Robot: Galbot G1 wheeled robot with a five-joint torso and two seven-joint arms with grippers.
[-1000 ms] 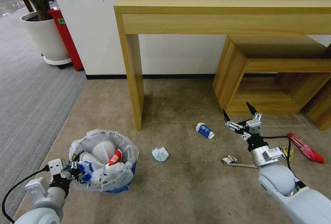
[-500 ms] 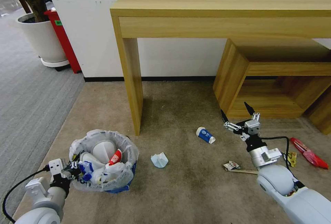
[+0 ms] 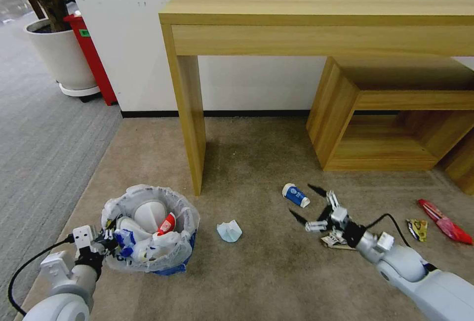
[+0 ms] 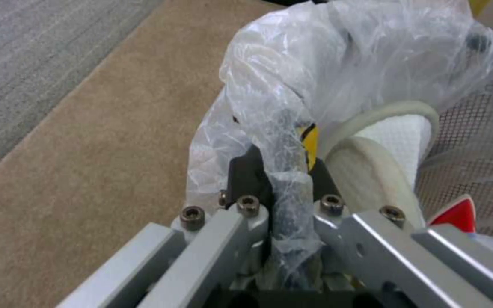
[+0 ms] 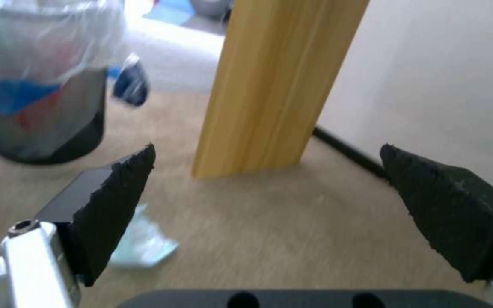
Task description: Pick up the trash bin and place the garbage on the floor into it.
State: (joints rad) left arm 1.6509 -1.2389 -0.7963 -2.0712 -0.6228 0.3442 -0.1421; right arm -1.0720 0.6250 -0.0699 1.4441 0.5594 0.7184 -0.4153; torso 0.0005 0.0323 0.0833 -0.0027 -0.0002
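Centrally, the blue-white cup [image 3: 296, 195] lies with its long axis diagonal, white end lower right, beside the spread-fingered right gripper [image 3: 308, 204]; left gripper [image 3: 109, 238] clamps the trash bin [image 3: 150, 229] rim.

A beige floor [image 3: 256, 271] is met at the left by grey striped carpet [image 3: 44, 133]. The trash bin [image 3: 173, 264] is grey mesh, with a black base and a translucent white liner; a white slipper [image 3: 148, 212] and a red-white carton [image 3: 167, 224] are seen inside. A blue-white cup [image 3: 296, 195], pale crumpled paper [image 3: 229, 230], a yellow wrapper [image 3: 417, 228] and a red wrapper [image 3: 444, 222] are seen. Black fingertips [image 5: 115, 201] are borne by the silver right gripper [image 3: 310, 203].
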